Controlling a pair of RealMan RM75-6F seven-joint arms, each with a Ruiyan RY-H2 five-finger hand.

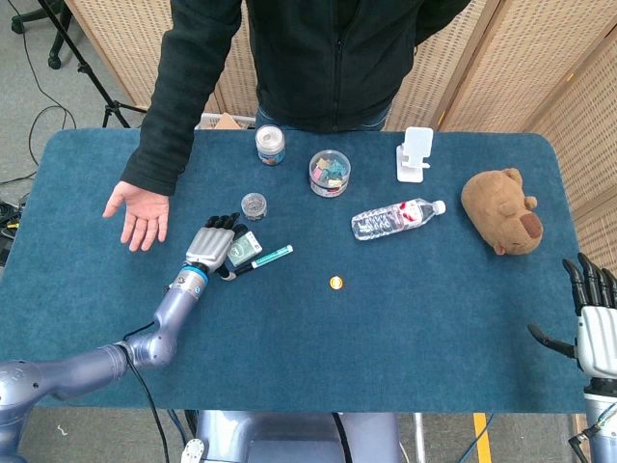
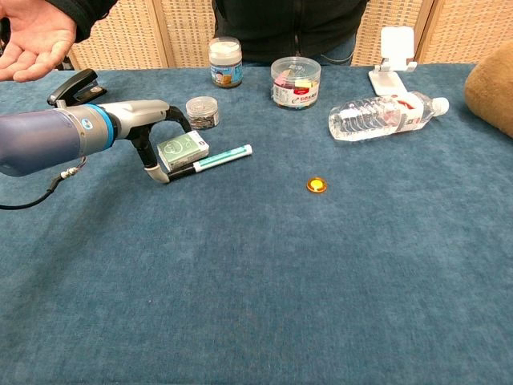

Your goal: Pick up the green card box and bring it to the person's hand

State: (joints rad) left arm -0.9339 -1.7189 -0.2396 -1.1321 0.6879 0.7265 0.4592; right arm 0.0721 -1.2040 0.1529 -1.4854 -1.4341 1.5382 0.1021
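A: What is the green card box [image 1: 243, 248] looking like?

B: It is lying flat on the blue bench [image 1: 386, 328], a small pale green pack with a darker oval emblem on its top face [image 2: 183, 149]. It is sitting in the left half of the bench, nearer the far edge than the near one, just beside a marker [image 1: 260, 259] with a teal barrel.

A: And the left hand [image 1: 214, 246]?

B: It is reaching over the box's left side, fingers spread and curving down around it, the thumb [image 2: 156, 171] pointing down to the bench by the box's near-left corner. Nothing is lifted; I cannot tell whether any finger is touching the box.

A: The right hand [image 1: 593, 323]?

B: It is hovering at the bench's right edge, fingers straight and apart, holding nothing.

A: How many of everything?

B: One card box, one marker, one water bottle [image 1: 397, 219] lying on its side, one small orange disc [image 1: 335, 283], one plush bear [image 1: 501, 211], one white stand [image 1: 415, 154], and three round containers near the far edge: a labelled jar [image 1: 270, 144], a clear tub of coloured bits [image 1: 330, 173] and a small tin [image 1: 254, 205]. One person's hand [image 1: 138, 212] is resting palm up near the left edge.
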